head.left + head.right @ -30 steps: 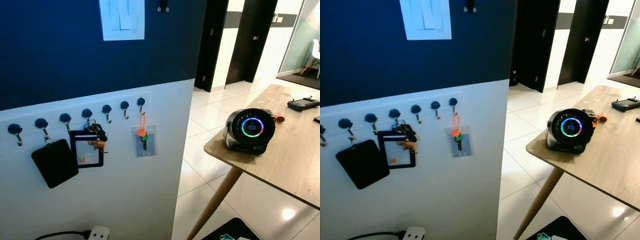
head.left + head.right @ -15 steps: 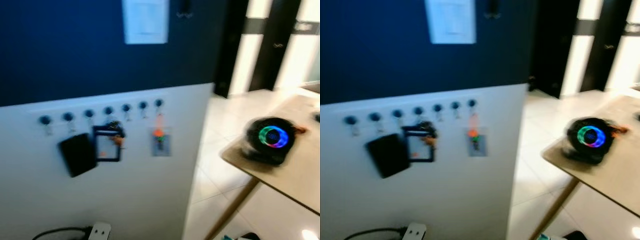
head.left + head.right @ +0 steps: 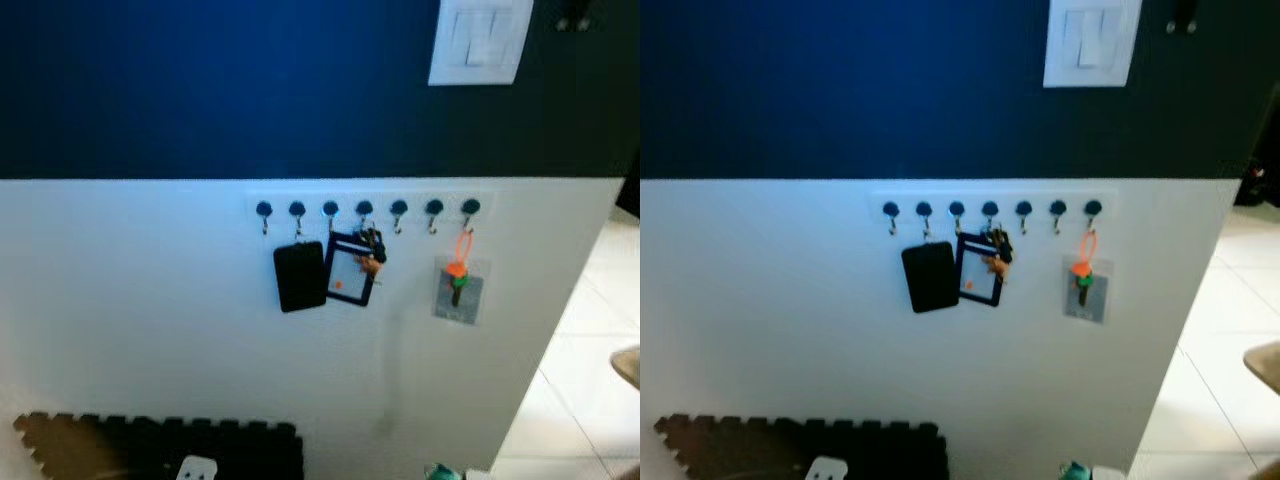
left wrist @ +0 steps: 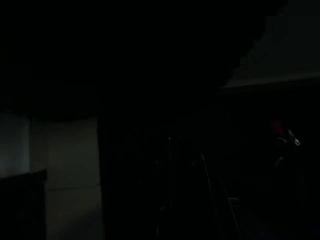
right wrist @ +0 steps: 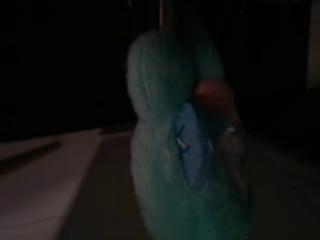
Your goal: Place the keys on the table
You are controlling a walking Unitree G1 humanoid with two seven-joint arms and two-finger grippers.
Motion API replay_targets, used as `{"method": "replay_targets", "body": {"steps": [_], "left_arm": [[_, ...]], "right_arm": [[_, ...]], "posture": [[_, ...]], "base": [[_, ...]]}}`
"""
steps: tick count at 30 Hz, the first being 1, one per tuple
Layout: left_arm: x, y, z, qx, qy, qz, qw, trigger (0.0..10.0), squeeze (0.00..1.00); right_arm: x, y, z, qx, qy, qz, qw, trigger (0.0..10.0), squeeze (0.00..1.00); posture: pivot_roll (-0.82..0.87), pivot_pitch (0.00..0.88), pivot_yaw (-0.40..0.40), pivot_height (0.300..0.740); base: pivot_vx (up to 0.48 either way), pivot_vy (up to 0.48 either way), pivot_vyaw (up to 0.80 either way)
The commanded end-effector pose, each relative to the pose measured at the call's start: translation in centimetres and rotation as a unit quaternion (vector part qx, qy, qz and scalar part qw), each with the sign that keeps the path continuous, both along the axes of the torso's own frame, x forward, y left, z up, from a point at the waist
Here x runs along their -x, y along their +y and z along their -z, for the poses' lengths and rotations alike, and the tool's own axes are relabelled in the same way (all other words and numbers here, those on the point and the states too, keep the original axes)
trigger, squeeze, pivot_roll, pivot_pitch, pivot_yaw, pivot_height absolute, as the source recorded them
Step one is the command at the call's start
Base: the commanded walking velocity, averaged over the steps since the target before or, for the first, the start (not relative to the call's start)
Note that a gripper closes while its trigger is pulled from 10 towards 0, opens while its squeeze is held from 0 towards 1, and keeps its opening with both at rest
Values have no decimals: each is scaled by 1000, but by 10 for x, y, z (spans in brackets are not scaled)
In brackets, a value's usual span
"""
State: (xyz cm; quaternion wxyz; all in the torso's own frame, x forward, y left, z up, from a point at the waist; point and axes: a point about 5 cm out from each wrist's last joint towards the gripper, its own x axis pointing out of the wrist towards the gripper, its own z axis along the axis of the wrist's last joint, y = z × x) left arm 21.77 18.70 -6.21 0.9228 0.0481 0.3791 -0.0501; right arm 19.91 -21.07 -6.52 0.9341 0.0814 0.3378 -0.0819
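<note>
A dark bunch of keys (image 3: 371,246) with a small orange tag hangs from one hook in a row of blue hooks (image 3: 364,208) on the white lower wall. Further right, a single key with an orange loop and green head (image 3: 457,284) hangs over a clear card sleeve. Just a corner of the wooden table (image 3: 630,366) pokes in at the right edge. In the right wrist view a fuzzy teal object (image 5: 175,150) with red and blue bits sits close to the camera. A teal bit (image 3: 438,470) also peeks in at the bottom edge of the left eye view.
A black card holder (image 3: 300,276) and a black-framed badge holder (image 3: 346,276) hang beside the key bunch. A dark foam puzzle mat (image 3: 150,445) and a white power strip (image 3: 196,467) lie at the wall's foot. A white light switch (image 3: 478,40) sits on the blue upper wall. White tiled floor (image 3: 590,400) lies right of the wall.
The camera has swung left: the wall hooks slid to the middle of the picture and the table with the round lit device dropped out at the right. The hanging things have not moved.
</note>
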Motion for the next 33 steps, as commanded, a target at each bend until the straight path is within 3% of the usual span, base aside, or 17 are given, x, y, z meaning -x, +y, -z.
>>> {"method": "replay_targets", "body": {"steps": [1, 18, 33], "left_arm": [[-1, 3, -1, -6, -1, 2, 1000, 10000, 0], [-2, 1, -1, 5, 2, 3, 1000, 10000, 0], [1, 4, 0, 6, 6, 5, 1000, 10000, 0]], "right_arm": [[1, 1, 1, 0, 2, 2, 1000, 10000, 0], [4, -1, 2, 0, 4, 9, 1000, 10000, 0], [4, -1, 2, -2, 4, 10, 1000, 10000, 0]], "posture": [[15, 10, 16, 740], [9, 14, 18, 740], [11, 14, 19, 740]], "base": [[0, 0, 0], [0, 0, 0], [-344, 0, 0]]}}
